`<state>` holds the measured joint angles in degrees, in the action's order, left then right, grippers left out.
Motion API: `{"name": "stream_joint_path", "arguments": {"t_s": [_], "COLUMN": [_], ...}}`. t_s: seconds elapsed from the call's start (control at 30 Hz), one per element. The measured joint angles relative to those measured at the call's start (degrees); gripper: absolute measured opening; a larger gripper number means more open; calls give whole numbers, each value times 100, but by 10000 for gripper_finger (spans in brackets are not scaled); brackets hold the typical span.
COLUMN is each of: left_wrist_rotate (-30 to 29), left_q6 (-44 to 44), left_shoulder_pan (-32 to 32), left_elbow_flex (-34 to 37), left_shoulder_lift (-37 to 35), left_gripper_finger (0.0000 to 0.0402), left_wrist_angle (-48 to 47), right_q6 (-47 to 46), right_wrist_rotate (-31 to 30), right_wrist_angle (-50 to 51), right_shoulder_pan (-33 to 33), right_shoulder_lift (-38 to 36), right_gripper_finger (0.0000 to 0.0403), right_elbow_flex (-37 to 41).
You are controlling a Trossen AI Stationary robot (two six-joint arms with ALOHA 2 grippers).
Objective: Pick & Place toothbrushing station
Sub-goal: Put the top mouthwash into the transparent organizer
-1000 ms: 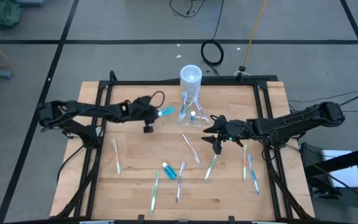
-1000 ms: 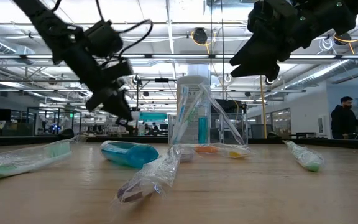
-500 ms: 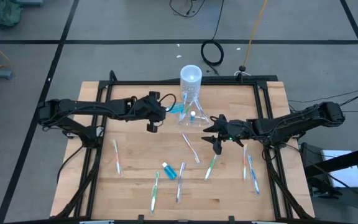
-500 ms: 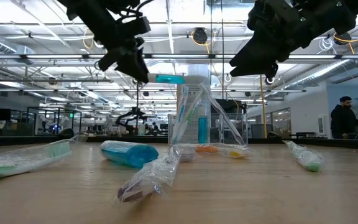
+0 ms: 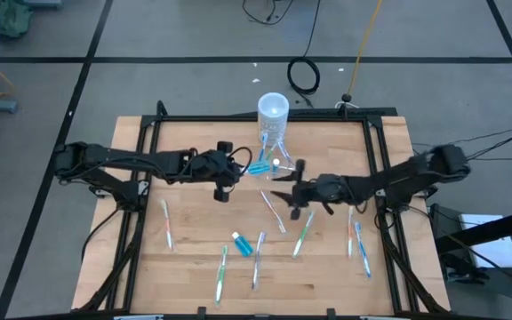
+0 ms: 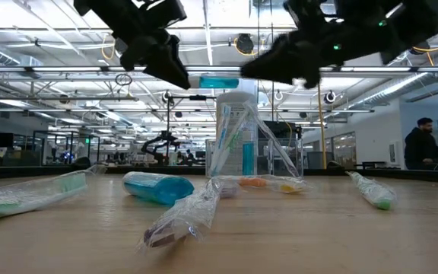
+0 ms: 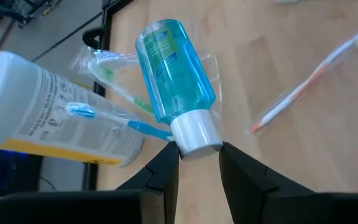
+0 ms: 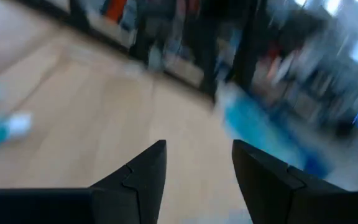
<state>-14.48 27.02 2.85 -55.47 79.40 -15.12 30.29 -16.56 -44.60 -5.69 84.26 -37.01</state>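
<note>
The pinch sits only on the white cap, so the blue tube could swivel or slip out above the clear container; the left gripper, at the container's 9 o'clock, grasps that cap, fingers partly apart; the right gripper, at its 5 o'clock, is partly open, holding nothing.

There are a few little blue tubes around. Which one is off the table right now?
The blue tube pinched by its white cap in the left gripper, held in the air beside the clear container. Another blue tube lies flat on the table.
</note>
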Motion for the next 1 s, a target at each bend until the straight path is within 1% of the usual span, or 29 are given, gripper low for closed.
{"name": "stream_joint_path", "arguments": {"t_s": [0.1,0.13,0.2,0.37,0.47,0.53,0.6,0.73,0.83,0.9,1.0], "left_wrist_rotate": [0,1,0,0,-11,-30,-2,6,1,3,-2], "left_q6": [-387,-486,-653,-1182,-1379,-1450,-1520,-1935,-2274,-2333,-2324], "left_shoulder_pan": [-86,-110,-154,-255,-266,-260,-262,-264,-259,-263,-296], "left_elbow_flex": [0,0,0,0,3,3,3,3,5,5,5], "left_shoulder_lift": [0,0,0,0,0,-1,-2,0,0,0,0], "left_gripper_finger": [102,102,102,102,102,103,102,102,102,102,103], "left_wrist_angle": [35,70,151,358,321,309,289,206,136,148,123], "right_q6": [678,797,1183,2795,3466,3710,3807,3900,4273,4448,4641], "right_wrist_rotate": [29,26,29,-90,-632,-903,-996,-875,-902,-910,-1204], "right_wrist_angle": [-1798,-2260,-2780,-2751,-2639,-2591,-2582,-2657,-2721,-2687,-2609], "right_shoulder_pan": [0,14,62,153,59,16,-7,-32,-32,-28,-22], "right_shoulder_lift": [638,830,1168,1651,1782,1813,1813,1813,1813,1815,1815], "right_gripper_finger": [172,169,165,160,160,160,160,159,160,160,160], "right_elbow_flex": [-4,-4,-9,-53,-235,-367,-393,-407,-409,-409,-409]}}
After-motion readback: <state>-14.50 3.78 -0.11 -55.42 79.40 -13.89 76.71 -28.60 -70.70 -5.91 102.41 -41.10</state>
